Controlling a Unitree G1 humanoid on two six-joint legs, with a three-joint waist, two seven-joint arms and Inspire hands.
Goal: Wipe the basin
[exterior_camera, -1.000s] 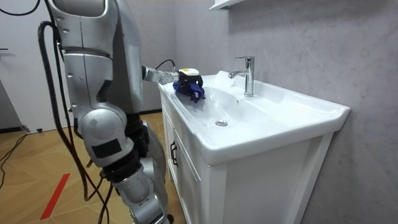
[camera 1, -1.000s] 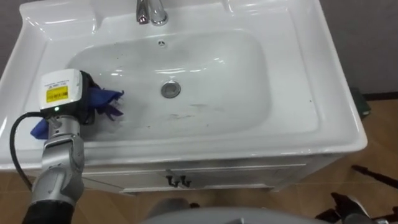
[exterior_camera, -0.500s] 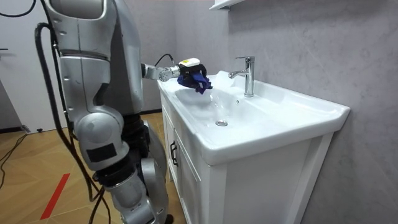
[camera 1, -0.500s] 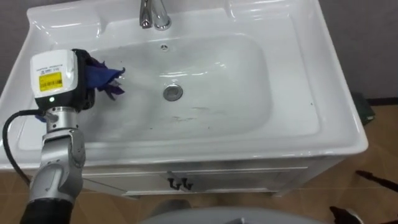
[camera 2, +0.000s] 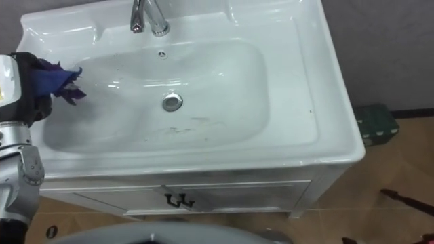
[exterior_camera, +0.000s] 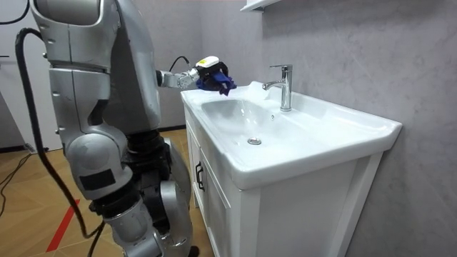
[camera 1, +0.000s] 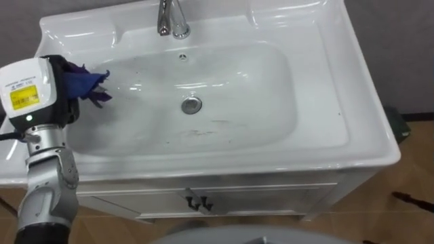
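A white basin (camera 1: 285, 146) (camera 2: 291, 61) (exterior_camera: 307, 135) sits in a white cabinet, with a round metal drain (camera 1: 192, 105) (camera 2: 172, 102) at its middle and faint dark marks on the bowl floor in front of the drain. My left hand (camera 1: 57, 91) (camera 2: 27, 85) (exterior_camera: 207, 73) is shut on a crumpled dark blue cloth (camera 1: 87, 83) (camera 2: 60, 81) (exterior_camera: 220, 78). Hand and cloth hang above the basin's left rim. I stand at the basin's front, beside its left end.
A chrome tap (camera 1: 171, 19) (camera 2: 146, 17) (exterior_camera: 283, 86) stands at the middle of the back rim. The cabinet front carries dark door handles (camera 1: 196, 202) (camera 2: 175, 200). A grey wall runs behind the basin; a dark green object (camera 2: 371, 122) lies on the wooden floor at right.
My left hand has lifted the blue cloth out of the bowl's left side, up and out past the left rim. The eye views have shifted a little.
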